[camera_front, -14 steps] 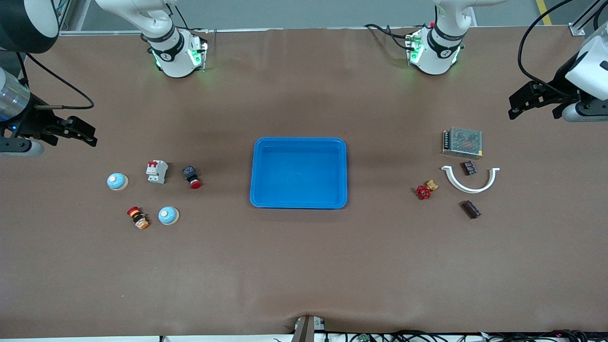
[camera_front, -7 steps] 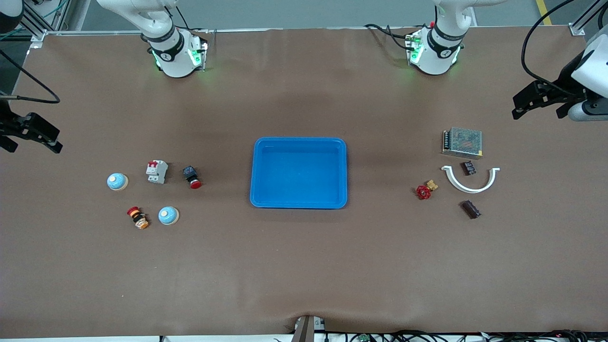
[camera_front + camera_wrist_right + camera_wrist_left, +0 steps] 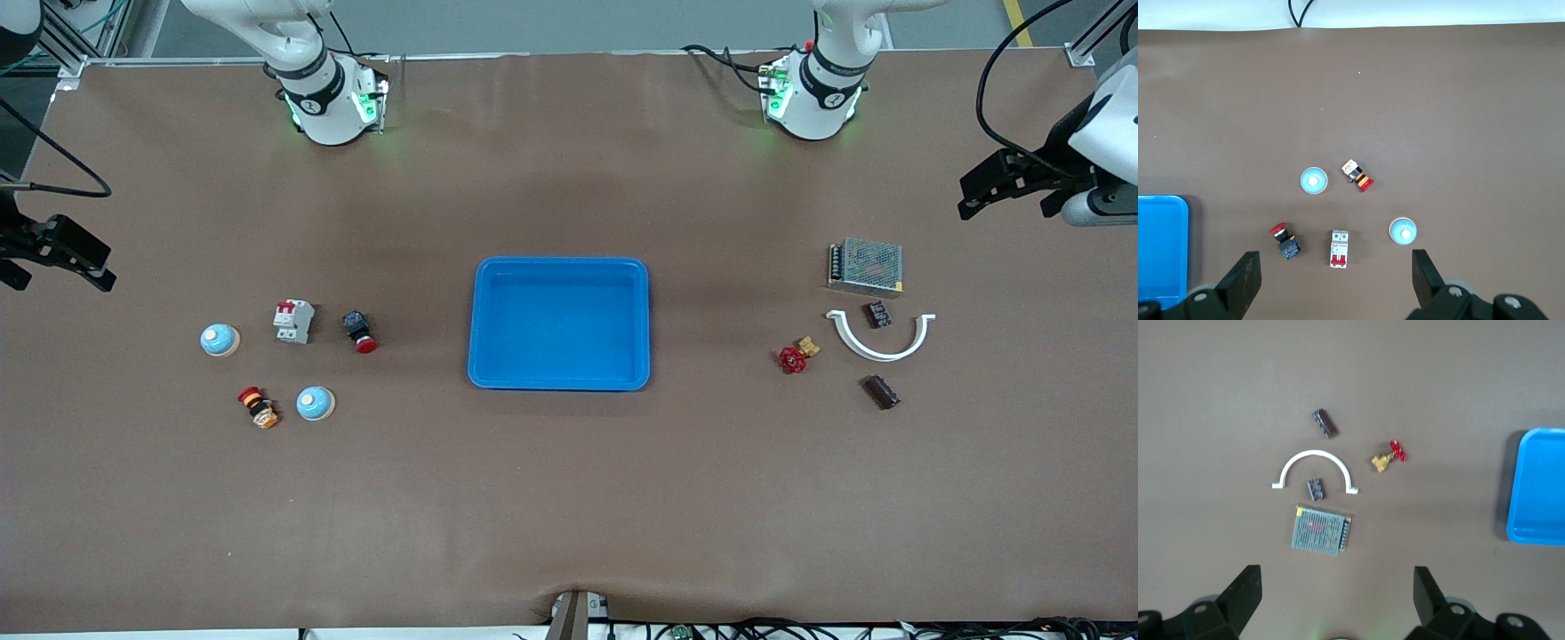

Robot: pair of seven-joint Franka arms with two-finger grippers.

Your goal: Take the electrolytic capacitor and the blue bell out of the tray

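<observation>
In the front view, one blue tray is seen at the middle of the brown surface. Toward the right arm's end, two blue bells are counted: one bell beside a white circuit breaker, and a second bell nearer the camera, beside a yellow-collared red push button; a black-bodied red push button lies between the breaker and the tray. Toward the left arm's end, two dark capacitors are counted: one capacitor inside the arc of a white curved clip, just nearer the camera than a mesh power supply, and a second capacitor nearer still; one red-handled brass valve lies between the clip and the tray. The left claw is held over the surface's edge at its own end and the right claw over the edge at its own end, though its fingers are partly cut off there. In the left wrist view, the left claw is shown spread wide and empty, a state not readable from the front. In the right wrist view, the right claw is likewise shown spread and empty above the bell group.
</observation>
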